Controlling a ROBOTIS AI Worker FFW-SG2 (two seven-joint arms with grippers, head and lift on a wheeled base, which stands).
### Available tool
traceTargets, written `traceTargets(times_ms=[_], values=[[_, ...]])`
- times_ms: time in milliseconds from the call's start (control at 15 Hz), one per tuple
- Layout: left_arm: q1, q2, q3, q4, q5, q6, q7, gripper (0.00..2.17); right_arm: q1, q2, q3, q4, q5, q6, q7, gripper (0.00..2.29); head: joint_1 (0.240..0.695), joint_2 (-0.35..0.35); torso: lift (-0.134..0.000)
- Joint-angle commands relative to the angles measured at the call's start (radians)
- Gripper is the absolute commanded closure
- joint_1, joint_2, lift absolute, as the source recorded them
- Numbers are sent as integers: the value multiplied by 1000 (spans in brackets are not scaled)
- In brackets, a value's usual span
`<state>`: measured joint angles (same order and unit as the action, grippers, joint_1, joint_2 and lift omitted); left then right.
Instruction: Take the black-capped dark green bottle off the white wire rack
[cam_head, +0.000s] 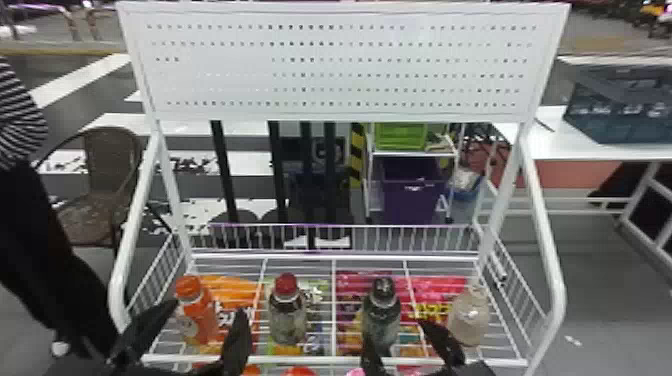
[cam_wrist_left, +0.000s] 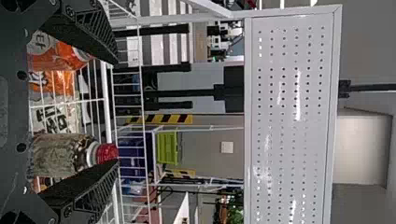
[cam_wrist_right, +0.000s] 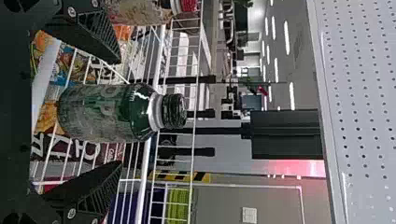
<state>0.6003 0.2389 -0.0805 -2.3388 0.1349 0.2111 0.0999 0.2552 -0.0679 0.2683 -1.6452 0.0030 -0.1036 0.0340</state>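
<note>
Step in hand looks like pre-grasp on the black-capped dark green bottle (cam_head: 382, 317): upright on the white wire rack (cam_head: 320, 359), unlifted. Right tool (cam_head: 397, 333) is at the dark green bottle, fingers spread on both sides, gap visible each side in the right wrist view, nothing gripped. Left tool (cam_head: 208, 307) is open and empty, well to the left of the dark green bottle, by the orange bottle (cam_head: 201, 317).

Next move, my read: centre on the dark green bottle, ease in if the hold looks shallow, close on the body, then lift straight up before pulling back over the rack's front rail.

Around it: red-capped bottle (cam_head: 287, 315) left of the dark green bottle, orange one farther left, pale bottle (cam_head: 469, 317) to its right and close to the right tool's outer finger, so a sideways swing could knock it. Colourful packs (cam_head: 436, 285) lie below the dark green bottle, under the wires. Perforated panel (cam_head: 340, 65) rises behind it.
</note>
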Motion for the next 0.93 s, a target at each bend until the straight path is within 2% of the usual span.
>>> traceTargets(times_ms=[0,467,600,867], values=[[-8,2,1,16,2,3,-3,144,-56,13,11,70,2,-1,-5,130,499,0,0],[-34,0,-1,39,8,12,-5,144,-206,48,19,258,-8,-8,-5,130,499,0,0],[-34,2,1,39,6,15,-5,144,-223,54,19,274,-8,-4,-5,161,499,0,0],[-37,0,1,33,8,15,-5,144,-211,53,16,248,-21,35,-3,927,499,0,0]])
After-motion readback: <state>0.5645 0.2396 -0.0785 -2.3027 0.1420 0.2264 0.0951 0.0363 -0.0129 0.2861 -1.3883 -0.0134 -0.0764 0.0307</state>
